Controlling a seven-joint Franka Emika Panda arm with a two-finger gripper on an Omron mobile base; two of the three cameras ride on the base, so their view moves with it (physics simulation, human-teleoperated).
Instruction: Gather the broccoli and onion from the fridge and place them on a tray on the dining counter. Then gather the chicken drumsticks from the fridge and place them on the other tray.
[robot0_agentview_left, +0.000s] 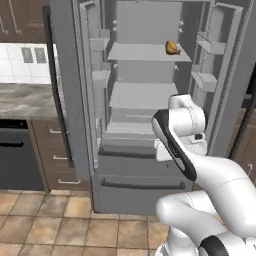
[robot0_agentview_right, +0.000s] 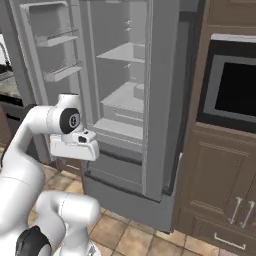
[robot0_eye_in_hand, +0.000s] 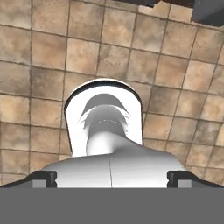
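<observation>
The grey fridge (robot0_agentview_left: 145, 185) stands in front of me with both upper doors swung wide. One golden-brown chicken drumstick (robot0_agentview_left: 172, 47) lies on the right of the top shelf (robot0_agentview_left: 140, 52). The lower shelves look bare. My arm is folded in front of the bottom drawers, below the drumstick's level, with the hand (robot0_agentview_left: 172, 150) turned downward. In the hand view the gripper (robot0_eye_in_hand: 112, 178) is open, its dark fingertips (robot0_eye_in_hand: 43, 177) far apart over the floor tiles, holding nothing. The broccoli, onion, trays and dining counter are out of view.
The left fridge door (robot0_agentview_left: 65, 85) and the right door (robot0_agentview_right: 160, 100) jut toward me on both sides. A stone worktop (robot0_agentview_left: 22, 100) with brown drawers and a dark appliance (robot0_agentview_left: 15, 155) lies left. A wall oven (robot0_agentview_right: 232, 90) above wooden cabinets (robot0_agentview_right: 220, 195) stands right.
</observation>
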